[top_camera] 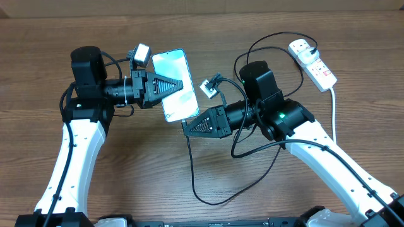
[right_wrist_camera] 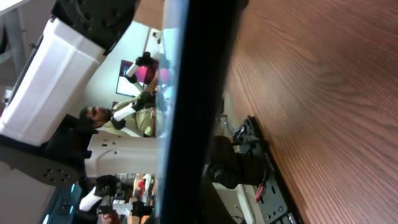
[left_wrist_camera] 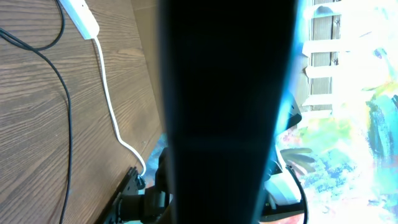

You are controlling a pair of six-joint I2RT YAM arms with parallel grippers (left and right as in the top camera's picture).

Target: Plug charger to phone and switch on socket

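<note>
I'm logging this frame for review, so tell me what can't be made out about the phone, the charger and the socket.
Overhead: the left gripper covers part of the phone.
Overhead: the socket's switch is too small to read.
Left wrist: a dark blurred shape fills the middle; the top edge cuts off the socket.
Right wrist: a dark band blocks the centre.

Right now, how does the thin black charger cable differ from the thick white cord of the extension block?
The thin black charger cable is slimmer and dark; the thick white cord is thicker and pale. The black cable lies in wide loops; the white cord runs almost straight. Both lead to the white plastic extension block.
</note>
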